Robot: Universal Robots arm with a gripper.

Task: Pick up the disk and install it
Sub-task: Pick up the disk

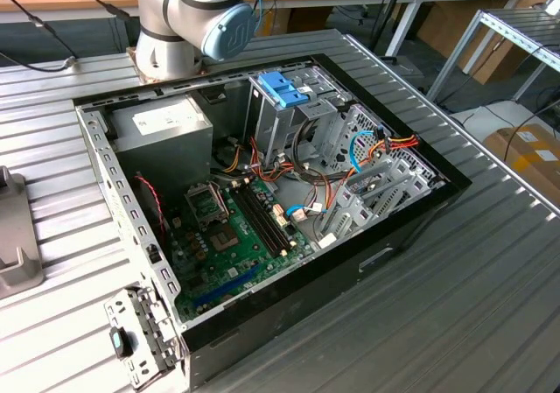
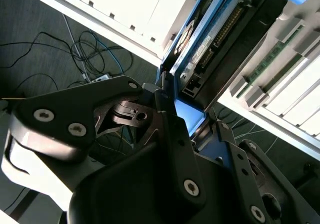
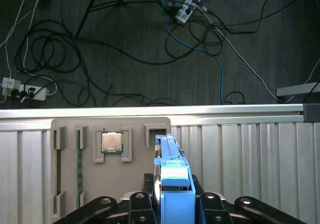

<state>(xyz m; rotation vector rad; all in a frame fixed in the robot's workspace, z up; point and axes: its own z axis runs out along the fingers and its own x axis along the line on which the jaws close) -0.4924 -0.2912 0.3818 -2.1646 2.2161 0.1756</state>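
Standing on its long edge, the disk (image 3: 172,164), a flat rectangular hard drive of dark grey metal framed in a light-blue plastic carrier, sits between the black fingers of the gripper (image 2: 186,115). The jaws are drawn narrow onto the carrier's end and appear to clamp it. The edge-on pose is probably owed to the beige-grey slotted holder plate (image 3: 135,169) just beside it, which keeps parts upright so their flat faces meet the fingers. Whether the disk touches the plate or hangs clear cannot be told. Holding one end leaves the long body free for sliding into a bay; the work reads as the pick-up stage.

On the same plate a square silver processor chip (image 3: 112,141) lies in its pocket and a thin green memory stick (image 3: 78,164) stands in a slot. The plate rests on a ribbed aluminium table (image 3: 250,159), with tangled cables (image 3: 100,44) on the dark floor beyond.

In the exterior view the open black computer case (image 1: 385,249) lies mid-table. The arm's grey base (image 1: 166,56) stands at its eleven o'clock, and a blue-handled carrier (image 1: 284,88) tops the tall metal drive cage (image 1: 267,126) at twelve o'clock inside it.

A pale label (image 2: 199,49) on the disk's face in the second wrist view, and a white one on the grey power supply box (image 1: 166,135) at ten o'clock in the case, carry print too small to read.
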